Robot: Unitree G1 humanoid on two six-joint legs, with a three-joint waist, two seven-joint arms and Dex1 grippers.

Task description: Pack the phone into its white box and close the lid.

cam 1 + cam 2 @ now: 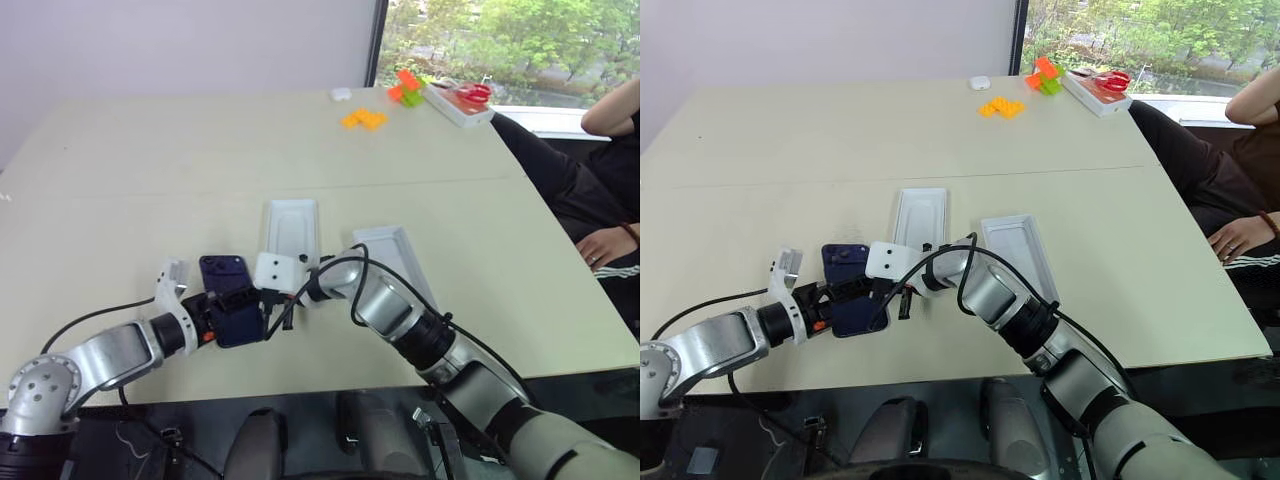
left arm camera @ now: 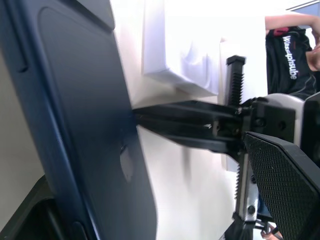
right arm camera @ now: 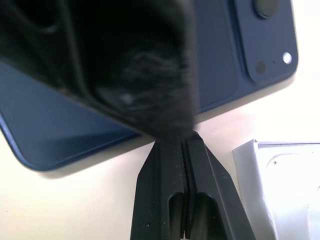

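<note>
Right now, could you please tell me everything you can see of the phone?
The phone is a slim, glossy, dark navy-blue slab with rounded corners, its back showing, with a raised camera cluster in one corner. It is near the table's front edge, tilted with one long edge raised. The left gripper has its open jaws around the phone's middle. The right gripper, jaws shut, has its tips right at the phone's long edge. Just behind it lies a white tray.

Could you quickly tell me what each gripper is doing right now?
Left gripper: open wide around the phone.
Right gripper: closed, holding nothing, beside the phone.
</note>
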